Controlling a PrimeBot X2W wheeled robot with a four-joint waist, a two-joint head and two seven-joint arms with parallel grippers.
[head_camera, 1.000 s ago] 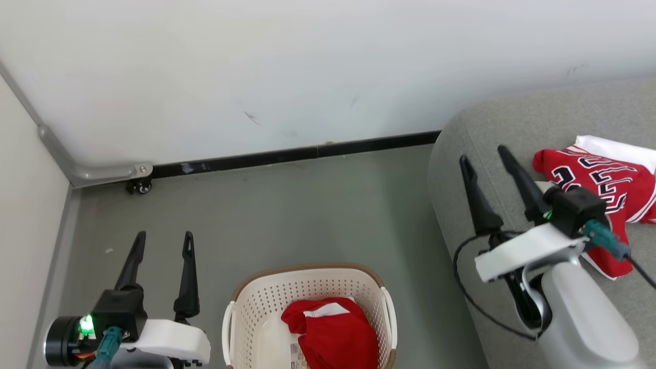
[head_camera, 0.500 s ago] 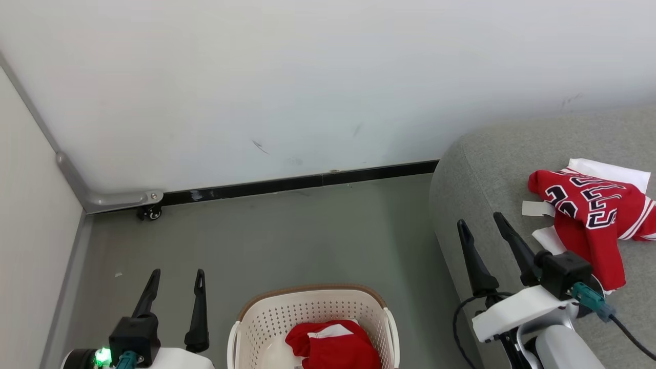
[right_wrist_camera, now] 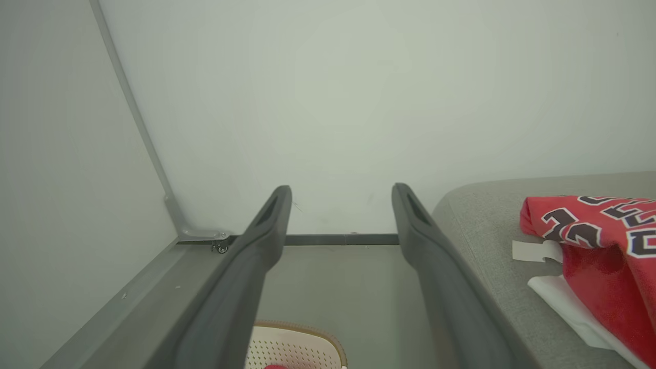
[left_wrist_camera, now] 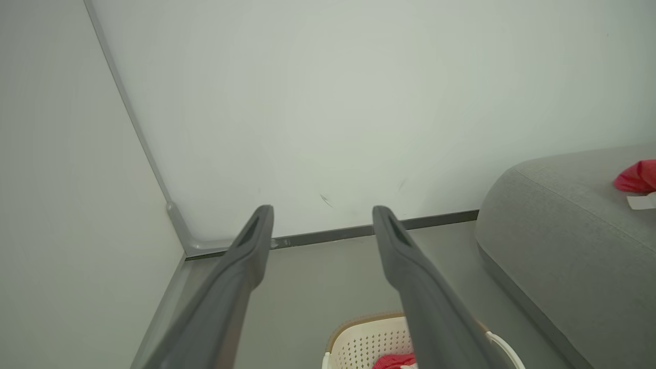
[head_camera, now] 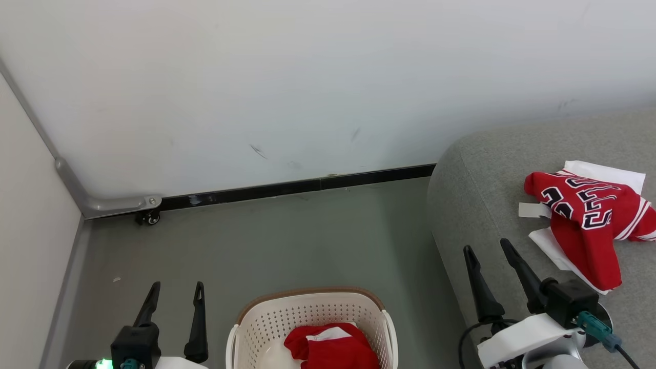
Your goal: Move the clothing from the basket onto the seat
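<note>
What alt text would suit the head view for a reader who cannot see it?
A red numbered jersey lies on the grey sofa at right, while a plain red garment sits in the cream basket at bottom centre. The left gripper and right gripper, both open and empty, point up from the lower corners.
</note>
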